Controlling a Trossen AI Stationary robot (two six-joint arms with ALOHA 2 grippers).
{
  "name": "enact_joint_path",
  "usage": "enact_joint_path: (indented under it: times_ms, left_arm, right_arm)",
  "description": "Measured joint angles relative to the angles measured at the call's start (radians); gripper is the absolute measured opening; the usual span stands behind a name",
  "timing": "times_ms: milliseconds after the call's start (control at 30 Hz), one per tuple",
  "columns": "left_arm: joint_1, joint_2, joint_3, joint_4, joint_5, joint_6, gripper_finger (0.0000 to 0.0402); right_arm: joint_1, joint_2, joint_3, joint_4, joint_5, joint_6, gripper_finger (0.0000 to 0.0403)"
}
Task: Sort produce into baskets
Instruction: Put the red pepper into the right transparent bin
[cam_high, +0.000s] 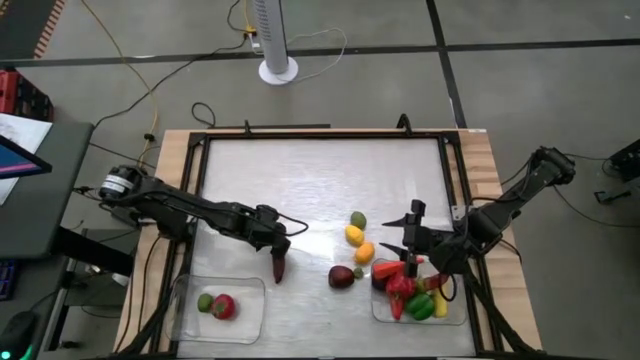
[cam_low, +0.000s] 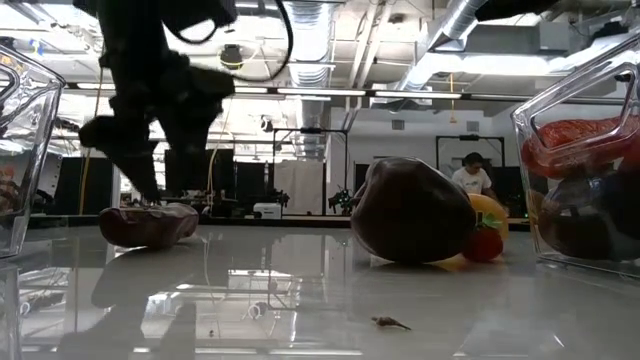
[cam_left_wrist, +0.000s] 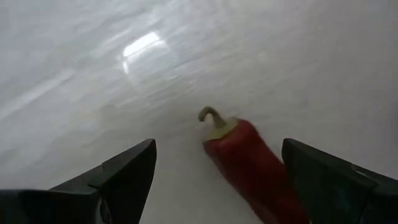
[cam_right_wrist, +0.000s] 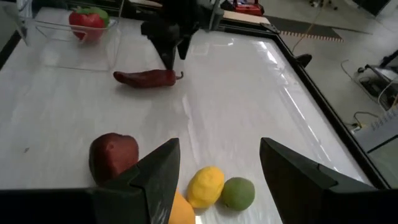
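Note:
A dark red chili pepper lies on the table just beyond the left basket. That basket holds a lime and a red bell pepper. My left gripper is open low over the chili. In the left wrist view the chili lies between the two fingers, closer to one, with a gap showing. My right gripper is open and empty. It hangs by the right basket, which holds several red, green and yellow pieces. A lime, a lemon, an orange piece and a dark red piece lie loose.
The loose fruits also show past my right gripper's fingers: the dark red piece, the lemon and the lime. A black frame runs around the tabletop. Bare tabletop lies toward the far edge. A person is in the room behind.

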Motion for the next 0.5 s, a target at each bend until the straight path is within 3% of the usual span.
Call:
enact_joint_path:
  times_ms: [333,500]
  left_arm:
    - [0.015,0.157,0.056,0.006,0.044,0.106,0.0332]
    - [0.022,0.19,0.056,-0.006,0.123,0.148,0.0332]
  right_arm:
    - [-0.011,0.0,0.0,0.0,0.0,-0.002,0.0249]
    - [-0.009,0.0,0.0,-0.001,0.0,-0.002,0.0249]
